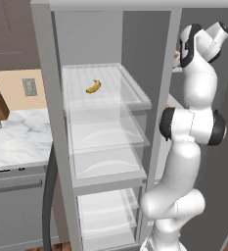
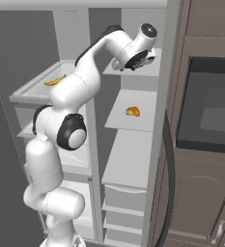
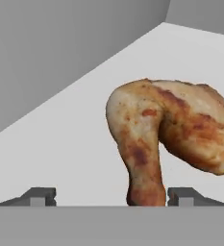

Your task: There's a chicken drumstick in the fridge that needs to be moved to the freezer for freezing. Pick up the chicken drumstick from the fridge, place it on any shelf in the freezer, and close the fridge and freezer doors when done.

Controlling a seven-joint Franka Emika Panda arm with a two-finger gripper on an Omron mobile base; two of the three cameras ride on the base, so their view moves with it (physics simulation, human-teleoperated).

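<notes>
My step now, I judge, is to back straight out without nudging the chicken drumstick (image 3: pixel 168 129) off the shelf (image 3: pixel 75 139) in the freezer (image 2: pixel 133 159). My pincer (image 3: pixel 111 196) stands spread wide, pinching nothing; the meat rests between my fingertips (image 3: pixel 39 196), nearer the right one.

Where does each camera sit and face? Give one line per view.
Left base view: behind-left of the arm, facing the fridge with its banana; arm at right.
Right base view: behind-right, facing the freezer; arm at left; shares the banana.
Hand view: on the hand, facing the chicken drumstick on the shelf; open gripper below.
</notes>
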